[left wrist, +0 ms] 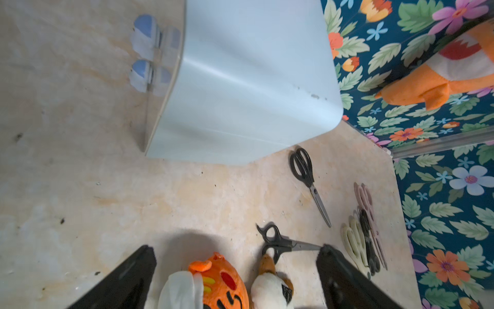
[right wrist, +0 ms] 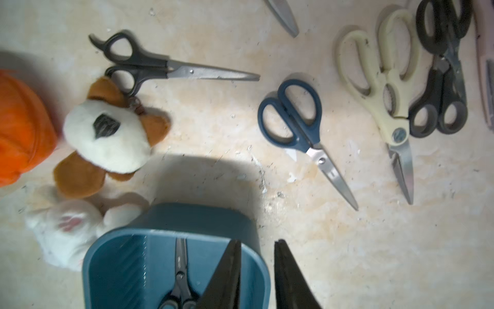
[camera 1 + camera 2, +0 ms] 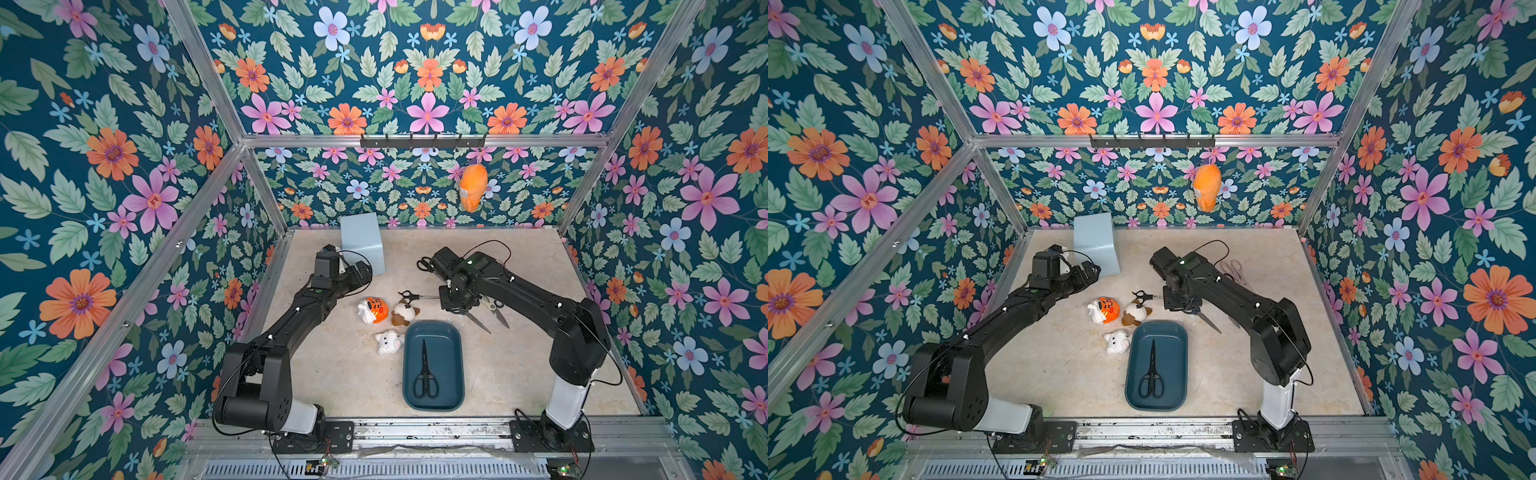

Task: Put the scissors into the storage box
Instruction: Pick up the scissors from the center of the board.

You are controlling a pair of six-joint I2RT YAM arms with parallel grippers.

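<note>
The storage box, a dark teal tray [image 3: 454,332] [image 3: 1180,332] [image 2: 120,240], holds one black pair of scissors [image 3: 425,370] [image 3: 1152,372] [image 2: 179,270]. My right gripper [image 2: 256,244] hovers over the tray's far right corner, open a little with nothing between its fingers. Loose scissors lie around it on the table. A small black-handled pair [image 3: 411,296] [image 2: 149,65] touches the dog plush. Further right are a dark blue pair [image 2: 296,117], a beige pair [image 2: 385,80] and a black pair [image 2: 441,80]. Another black pair [image 1: 304,171] and a pale pink pair [image 3: 1233,268] lie further back. My left gripper [image 1: 235,248] is wide open above the plush toys.
A pale blue cube-shaped box [image 3: 363,241] stands at the back left. An orange tiger plush [image 3: 374,309], a brown and white dog plush [image 3: 405,313] and a white plush [image 3: 388,341] lie left of the tray. An orange plush [image 3: 473,187] hangs from the hook rail.
</note>
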